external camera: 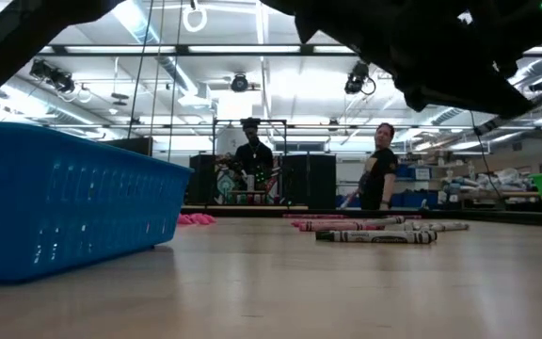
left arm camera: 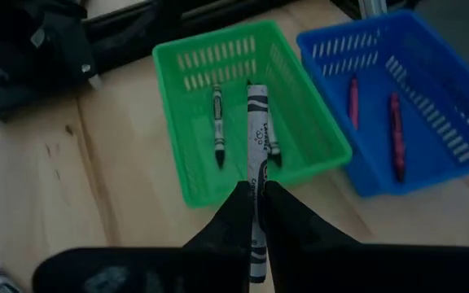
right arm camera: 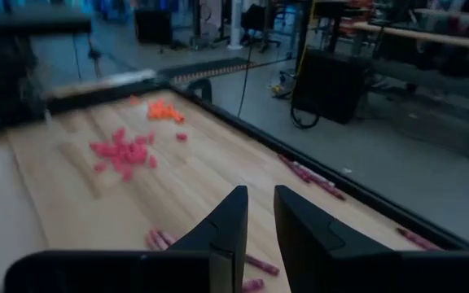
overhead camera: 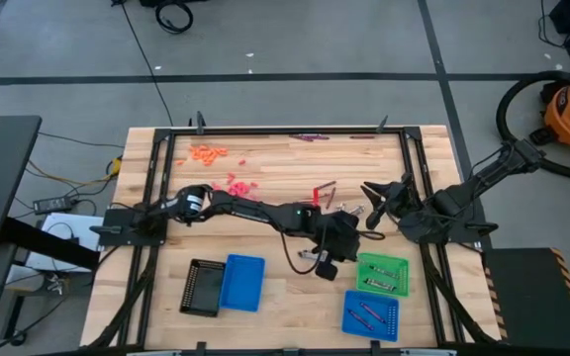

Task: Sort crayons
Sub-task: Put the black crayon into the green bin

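Observation:
My left gripper is shut on a silver-grey crayon, just left of the green tray. Two more grey crayons lie on that tray's floor. The blue tray beside it holds two red-pink crayons. My right gripper hovers open over the table's right middle, with nothing between its fingers. Loose crayons lie flat on the wood. My left gripper pinches the silver-grey crayon between its two fingers, about midway along its length. The fingers slant down from the table's left and lie along the crayon. Its front end sticks out over the green tray, lifted clear of it.
A second blue tray and a black tray sit at the near left. Piles of orange bits and red-pink bits lie at the far left. Purple crayons lie by the far edge. People stand beyond the table.

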